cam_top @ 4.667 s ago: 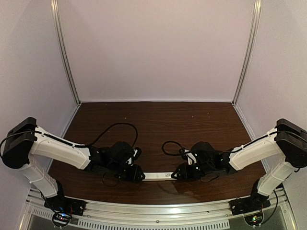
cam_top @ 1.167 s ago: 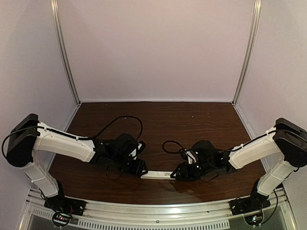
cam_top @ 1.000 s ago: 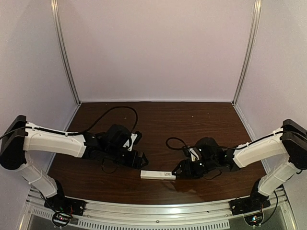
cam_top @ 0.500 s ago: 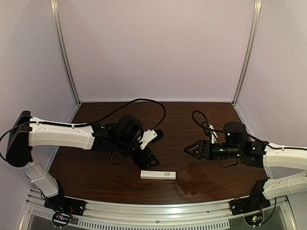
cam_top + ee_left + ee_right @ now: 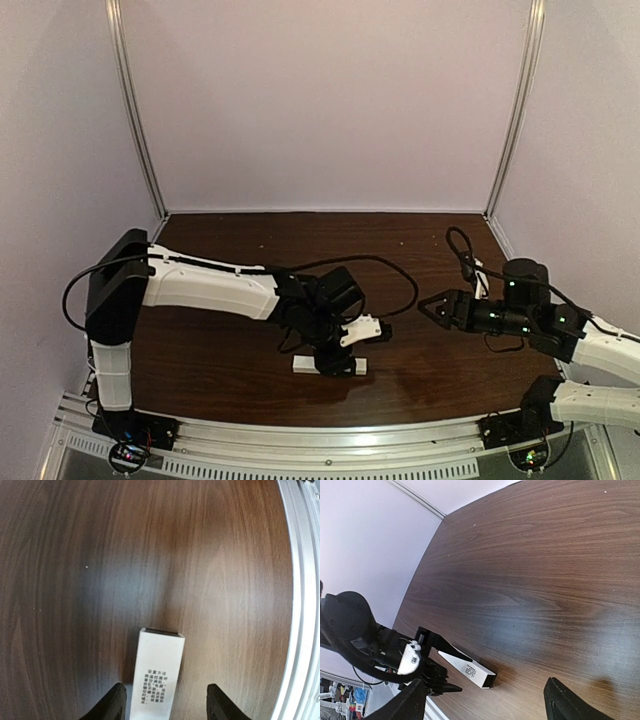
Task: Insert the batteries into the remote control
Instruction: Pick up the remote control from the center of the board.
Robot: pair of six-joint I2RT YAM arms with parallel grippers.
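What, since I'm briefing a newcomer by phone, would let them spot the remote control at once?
Start at the dark wooden table and follow the metal rail at its near edge to the middle. There the left gripper hangs over the remote control, a small white bar lying flat. It is the only white thing lying on the wood, with black print on its face.

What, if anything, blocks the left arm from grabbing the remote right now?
Probably nothing; it looks reachable. The left gripper is open, straddling one end of the remote control, which lies flat on the table with nothing else nearby. The right gripper sits well off to the side.
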